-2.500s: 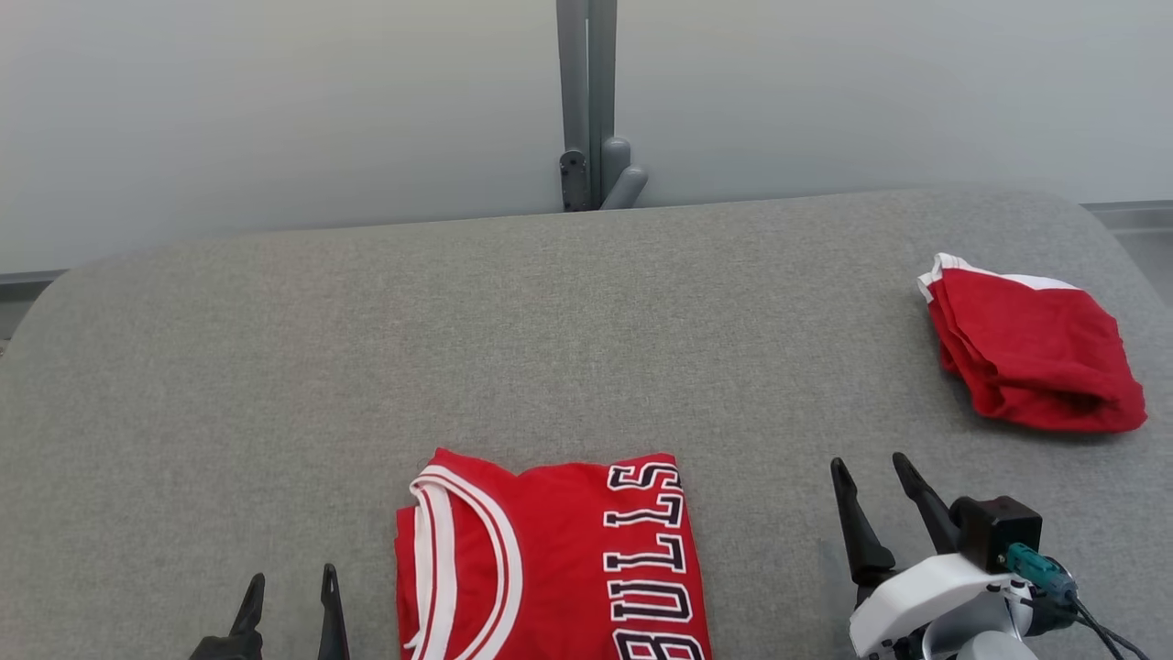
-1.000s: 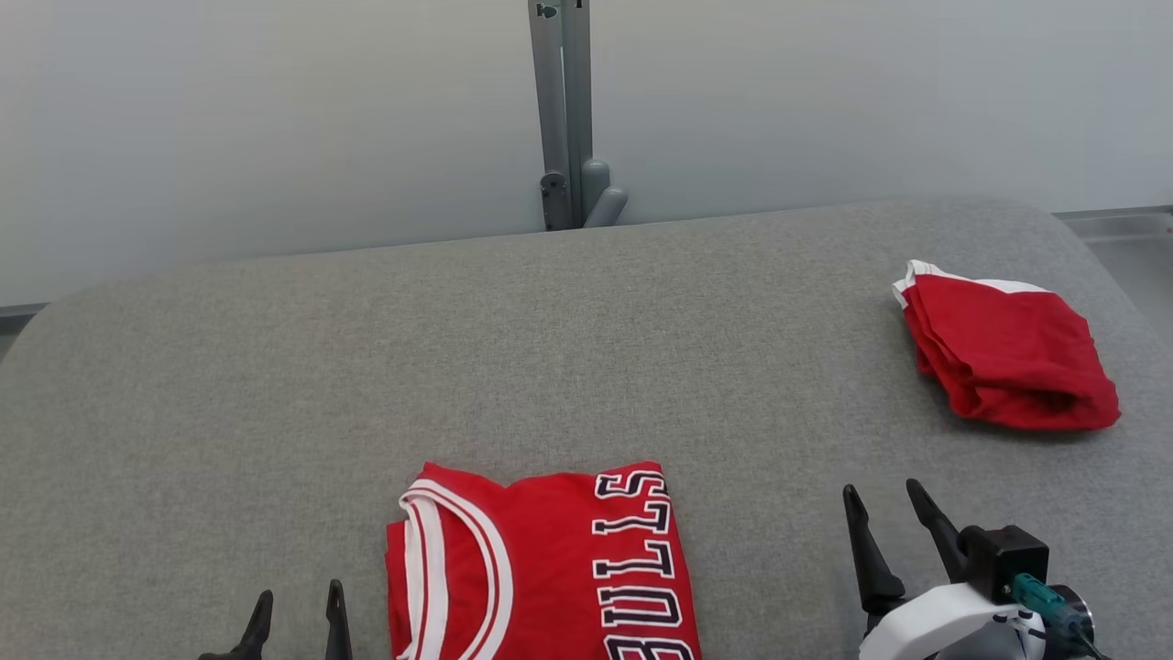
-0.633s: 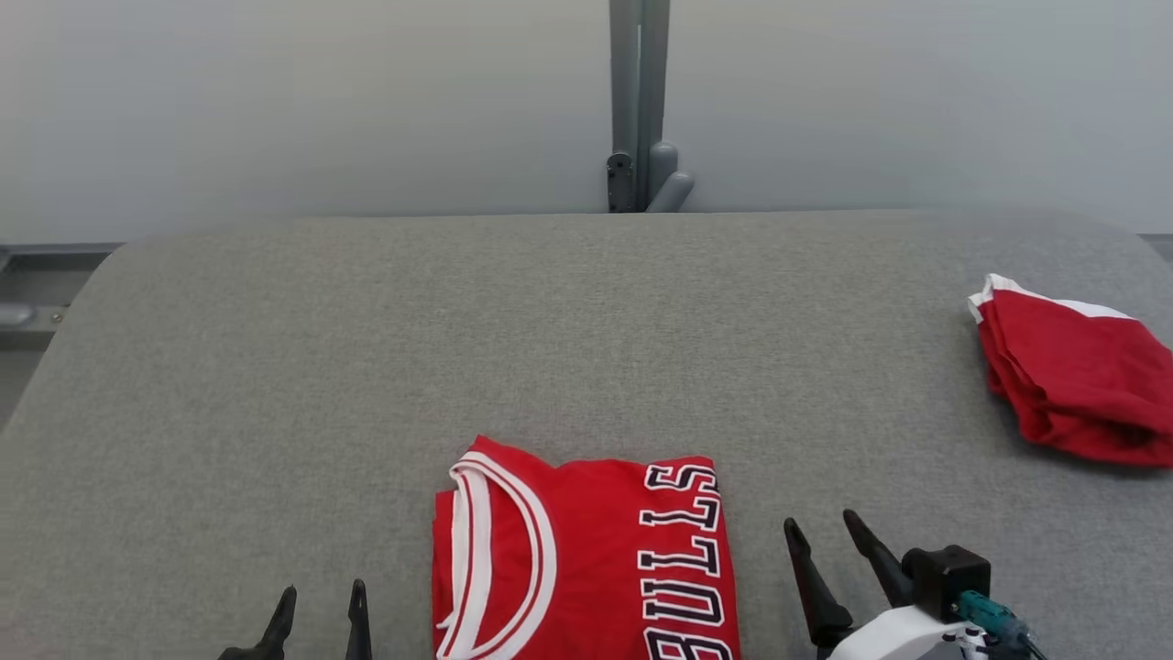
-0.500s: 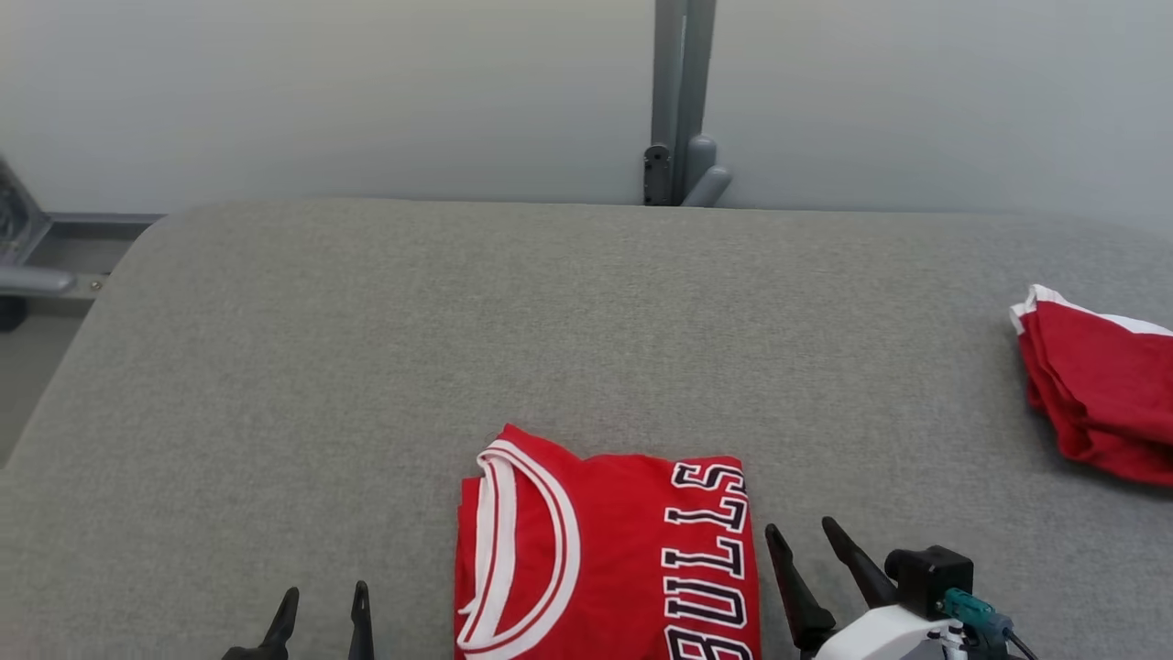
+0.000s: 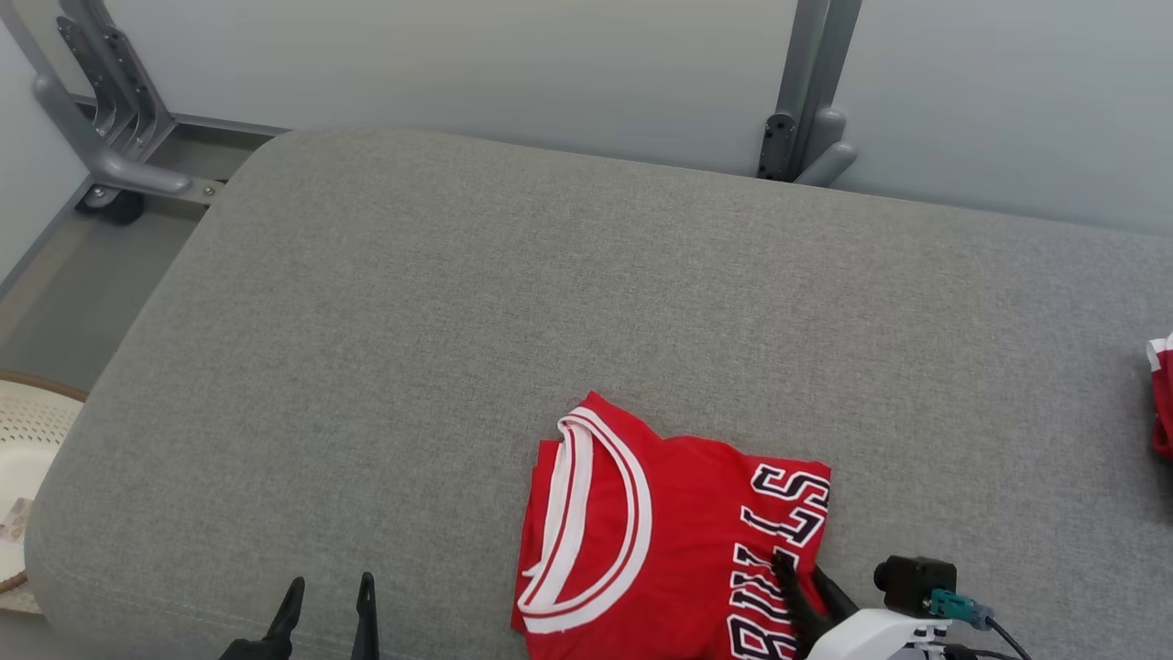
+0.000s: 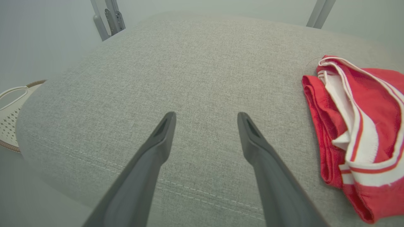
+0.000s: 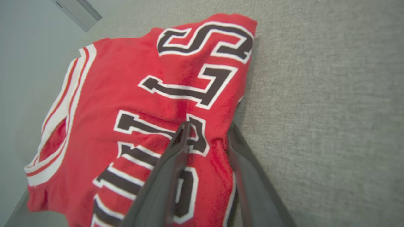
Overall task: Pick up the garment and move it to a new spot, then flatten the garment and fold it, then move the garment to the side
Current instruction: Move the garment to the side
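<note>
From my end this reads as a lab test cell, not a home. A padded bench [image 5: 440, 302] covered in grey cloth stands against plain pale wall panels [image 5: 476, 64]. Bare grey metal posts [image 5: 808, 82] and a bracketed frame [image 5: 96, 151] stand behind it, and a perforated cream basket [image 5: 32, 431] sits on the floor beside it.

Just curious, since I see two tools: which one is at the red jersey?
The right tool: its fingers sit astride the jersey's lettered edge. The left tool hangs open over bare grey cushion, off to the jersey's side and apart from it.
</note>
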Motion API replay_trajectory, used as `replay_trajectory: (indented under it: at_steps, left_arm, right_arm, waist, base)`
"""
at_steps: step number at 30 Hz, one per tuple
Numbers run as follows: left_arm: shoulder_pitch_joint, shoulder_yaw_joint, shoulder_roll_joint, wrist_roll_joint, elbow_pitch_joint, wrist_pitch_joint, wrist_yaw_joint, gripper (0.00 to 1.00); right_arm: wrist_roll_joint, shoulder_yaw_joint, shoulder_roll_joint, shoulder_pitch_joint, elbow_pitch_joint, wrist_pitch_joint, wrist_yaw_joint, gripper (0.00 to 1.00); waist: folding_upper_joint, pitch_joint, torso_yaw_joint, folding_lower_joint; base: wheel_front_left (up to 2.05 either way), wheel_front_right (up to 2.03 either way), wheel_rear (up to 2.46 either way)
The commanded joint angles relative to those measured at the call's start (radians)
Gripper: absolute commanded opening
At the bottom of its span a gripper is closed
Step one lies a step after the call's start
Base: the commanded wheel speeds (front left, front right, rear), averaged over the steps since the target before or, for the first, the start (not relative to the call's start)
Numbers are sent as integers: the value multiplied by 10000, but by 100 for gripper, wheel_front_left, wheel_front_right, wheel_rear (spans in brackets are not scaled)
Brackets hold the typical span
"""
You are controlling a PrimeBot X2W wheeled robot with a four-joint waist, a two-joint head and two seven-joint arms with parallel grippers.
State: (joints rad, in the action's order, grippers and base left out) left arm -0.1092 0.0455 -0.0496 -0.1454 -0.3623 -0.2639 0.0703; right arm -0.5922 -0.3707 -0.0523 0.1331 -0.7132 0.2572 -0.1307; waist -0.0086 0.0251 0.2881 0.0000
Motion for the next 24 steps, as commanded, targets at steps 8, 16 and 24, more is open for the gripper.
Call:
replay_trajectory:
  at_steps: [8, 16, 24]
  left_arm:
    - [-195, -97, -26, -149, 143, 2, -7, 100]
    - [109, 199, -26, -458, 256, 4, -109, 100]
    - [629, 460, -26, -652, 276, 4, -194, 100]
  right_arm:
    - [632, 1069, -464, 351, 361, 79, 10, 0]
    - [1296, 1710, -432, 142, 855, 85, 10, 0]
    - [1445, 1805, -503, 148, 970, 86, 10, 0]
  waist:
    - [86, -195, -1033, 0]
    - [86, -294, -3808, 0]
    - [86, -99, -6283, 0]
  base:
    - [0, 0, 0]
    - [0, 0, 0]
    - [0, 0, 0]
